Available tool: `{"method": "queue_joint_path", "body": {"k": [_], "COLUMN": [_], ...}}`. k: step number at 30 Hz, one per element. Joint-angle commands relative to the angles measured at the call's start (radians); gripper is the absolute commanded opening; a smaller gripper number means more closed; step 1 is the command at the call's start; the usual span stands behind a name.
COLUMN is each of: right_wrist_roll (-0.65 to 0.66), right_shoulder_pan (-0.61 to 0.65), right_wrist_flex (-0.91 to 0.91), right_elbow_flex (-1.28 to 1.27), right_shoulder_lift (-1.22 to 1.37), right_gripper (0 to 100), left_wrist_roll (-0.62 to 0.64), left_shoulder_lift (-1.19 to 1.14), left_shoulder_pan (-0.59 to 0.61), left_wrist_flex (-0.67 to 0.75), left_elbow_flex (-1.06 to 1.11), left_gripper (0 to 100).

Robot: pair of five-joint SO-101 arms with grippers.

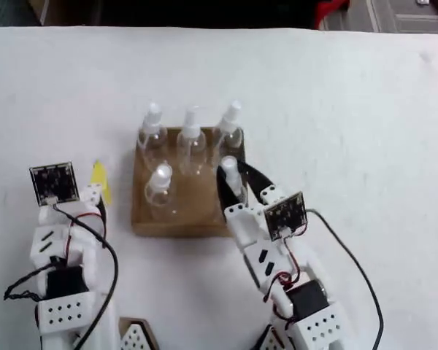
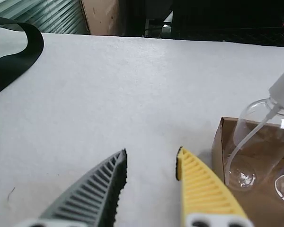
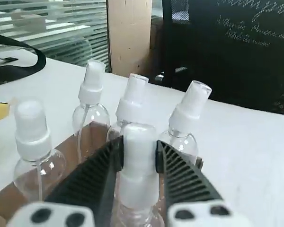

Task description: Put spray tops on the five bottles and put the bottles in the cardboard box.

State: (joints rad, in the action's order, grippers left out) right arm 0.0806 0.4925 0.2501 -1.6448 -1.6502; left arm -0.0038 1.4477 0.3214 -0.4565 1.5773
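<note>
Bottle [image 3: 137,189] in right claw [image 3: 138,149], hemmed by bottles [image 3: 32,137].

The cardboard box [image 1: 190,213] sits on the table [image 1: 350,109] midway between its left and right edges, nearer the near edge. Five bottles [image 1: 191,142] stand in it, three along the box's far edge and two in front. The right gripper [image 1: 241,179] grips the front right spray top [image 3: 138,156]. The left gripper [image 2: 151,158] is over the table, just beside the box's left edge
</note>
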Motion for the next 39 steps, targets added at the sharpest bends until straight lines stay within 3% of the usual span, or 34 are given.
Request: {"method": "queue_joint_path", "body": {"k": [1,14,22,39], "right_wrist_roll": [0.006,0.012,0.012,0.012], "right_shoulder_pan": [-0.013,-0.012,-0.005,-0.005], "right_wrist_flex": [-0.054,-0.051,0.005,0.005], "right_elbow_flex": [-0.008,-0.008,-0.002,0.0], "right_shoulder_lift": [-0.005,-0.005,-0.005,-0.007], "right_gripper": [1.5,1.6,12.4,12.6], "left_wrist_roll": [0.002,0.002,0.002,0.002], "left_shoulder_lift": [0.012,0.012,0.012,0.012], "left_shoulder_pan": [-0.01,-0.01,-0.01,-0.007], "left_wrist_flex": [0.026,0.026,0.026,0.026], "left_elbow_flex": [-0.035,-0.035,-0.035,-0.037], "left_gripper": [17,17,17,17]}}
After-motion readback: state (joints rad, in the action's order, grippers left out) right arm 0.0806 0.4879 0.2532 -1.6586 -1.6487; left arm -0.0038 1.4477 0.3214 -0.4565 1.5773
